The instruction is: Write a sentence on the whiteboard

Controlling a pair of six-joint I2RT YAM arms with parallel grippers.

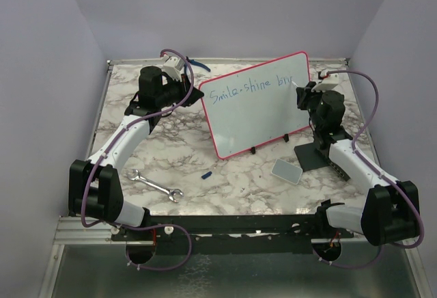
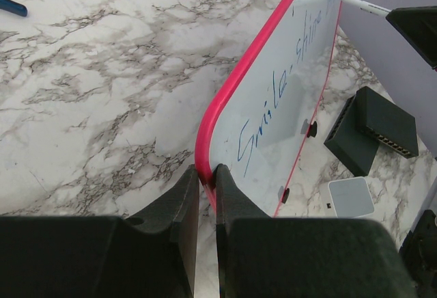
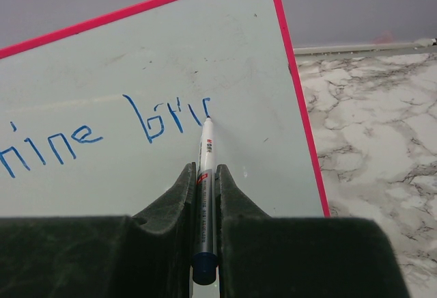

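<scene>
At the back of the marbled table (image 1: 171,149), the whiteboard (image 1: 259,122) stood propped on its small black feet, leaning back, with its face towards the arms. It looked light, stiff and glossy, so pen pressure could probably skid or tip it, and the thin red-pink frame seemed the sensible place to take hold. The left gripper (image 2: 207,175) was doing just that, its jaws pinched on the frame by the board's upper left corner. The right gripper (image 3: 205,175) was clamped on a slim white marker (image 3: 205,144). That smooth, light barrel might twist between the pads if pushed hard. Its tip touched the board right at the end of the sentence (image 1: 251,88), a blue line across the upper part of the board that had reached only the first letters of its last word.

Right of the tip lay a strip of bare white before the frame's right edge and rounded corner. It looked enough for a few small letters, but not generous. Below the writing the board was blank. In front, a wrench (image 1: 157,186), a small blue cap (image 1: 207,173) and a grey pad (image 1: 287,170) lay apart from the board's feet, and a black block (image 1: 311,156) sat near its lower right corner, beside the right arm
</scene>
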